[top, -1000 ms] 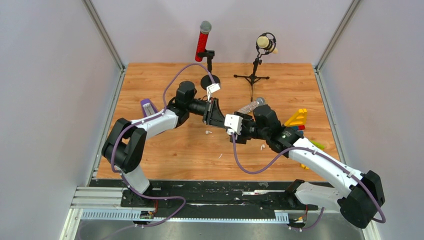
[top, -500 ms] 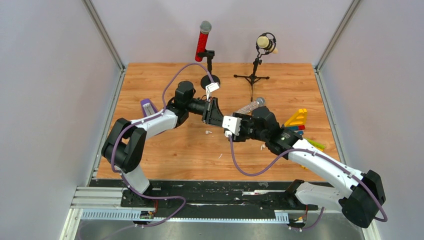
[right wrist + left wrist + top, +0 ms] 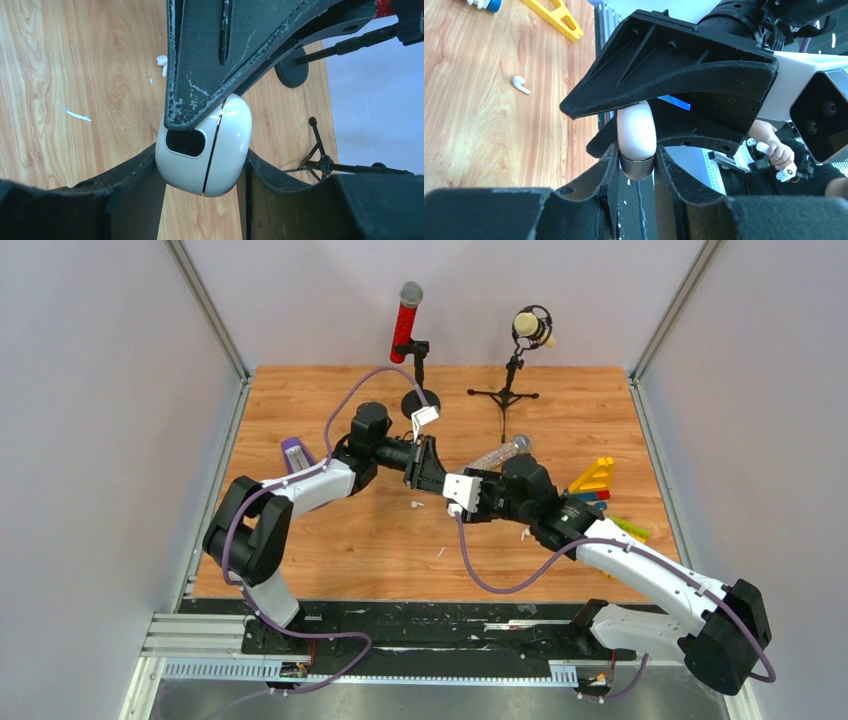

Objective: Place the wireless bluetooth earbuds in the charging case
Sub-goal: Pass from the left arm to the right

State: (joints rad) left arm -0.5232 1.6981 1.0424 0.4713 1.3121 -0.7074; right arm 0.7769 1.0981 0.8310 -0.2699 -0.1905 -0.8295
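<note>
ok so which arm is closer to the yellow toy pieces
Right. The right arm runs just beside the yellow toy pieces; the left arm lies beyond the charging case, well away from them.

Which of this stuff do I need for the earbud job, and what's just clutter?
Job: charging case, gripped by left gripper and right gripper; loose white earbud.
Clutter: red microphone, microphone on tripod, silver microphone, yellow toy.
</note>
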